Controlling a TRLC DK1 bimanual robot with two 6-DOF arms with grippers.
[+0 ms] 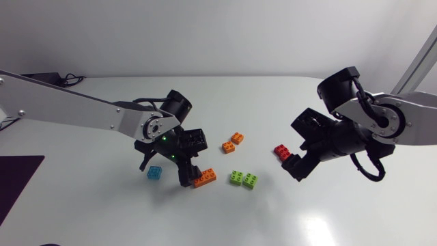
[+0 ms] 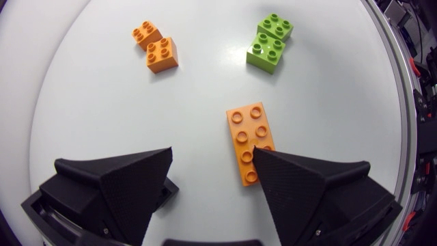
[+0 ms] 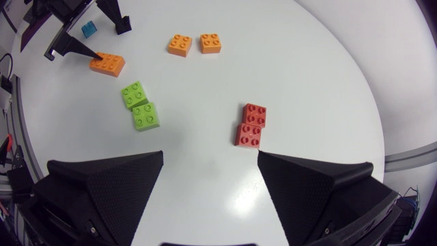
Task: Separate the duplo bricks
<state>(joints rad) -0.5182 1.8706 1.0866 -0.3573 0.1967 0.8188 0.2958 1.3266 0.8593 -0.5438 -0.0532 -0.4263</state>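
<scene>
Orange 2x4 brick pointing lengthwise away from released left hand, right hand released

Right gripper spread wide, two touching red bricks just ahead, green pair farther, long orange brick beyond.

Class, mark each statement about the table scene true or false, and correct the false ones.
1. The left hand is open. True.
2. The right hand holds a red brick. False: the red bricks lie on the table, ahead of the open hand.
3. Two green bricks lie touching each other. True.
4. The blue brick lies between the small orange bricks. False: it lies apart from them, beside the left hand.
</scene>
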